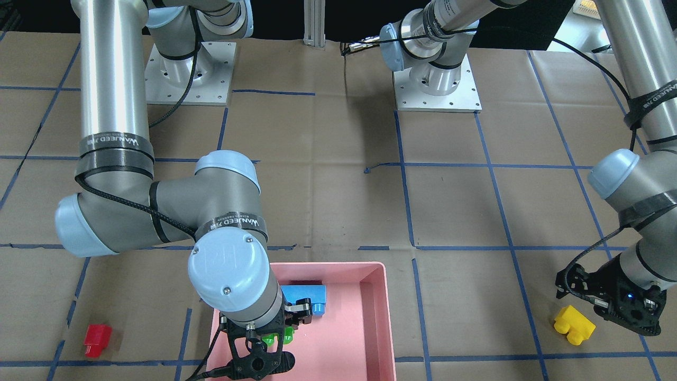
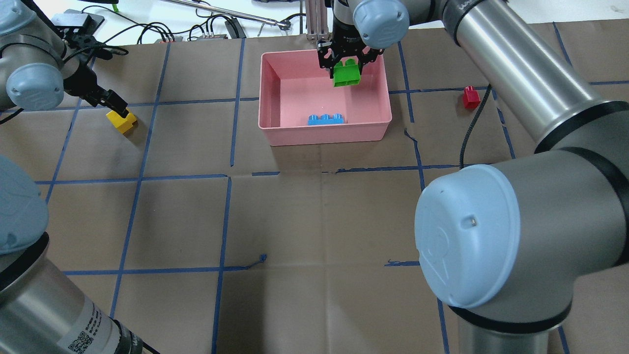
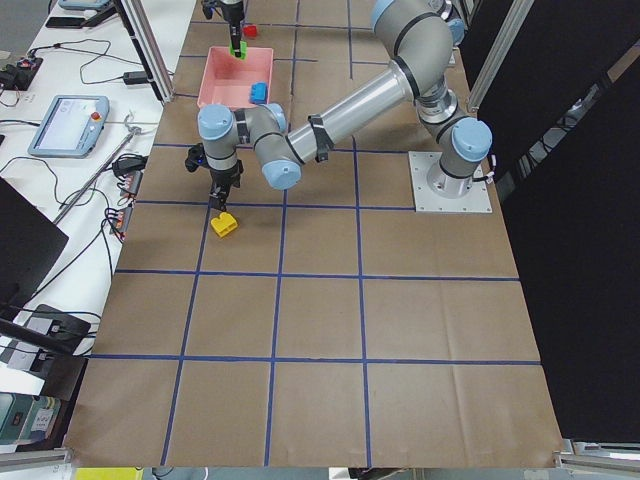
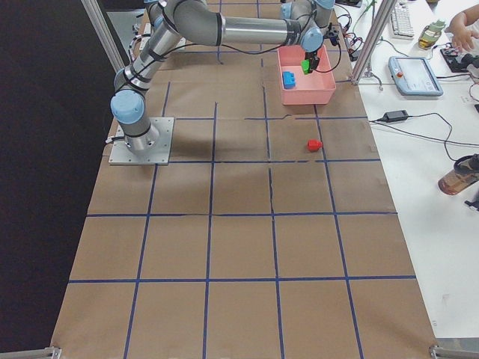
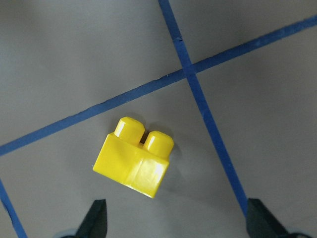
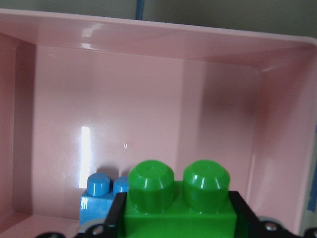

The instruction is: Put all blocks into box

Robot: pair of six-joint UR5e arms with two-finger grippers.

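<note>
My right gripper (image 2: pixel 348 66) is shut on the green block (image 2: pixel 347 74) and holds it above the far side of the pink box (image 2: pixel 324 136). In the right wrist view the green block (image 6: pixel 178 198) sits between the fingers. The blue block (image 2: pixel 325 119) lies inside the box against its near wall. The yellow block (image 5: pixel 133 163) lies on the table on the left. My left gripper (image 5: pixel 178 223) is open and hovers just above it without touching. The red block (image 2: pixel 471 97) lies on the table to the right of the box.
The table is covered in brown paper with blue tape grid lines (image 2: pixel 228 177). Cables and equipment (image 2: pixel 211 29) lie beyond the far edge. The arm base plates (image 1: pixel 436 79) stand at the robot's side.
</note>
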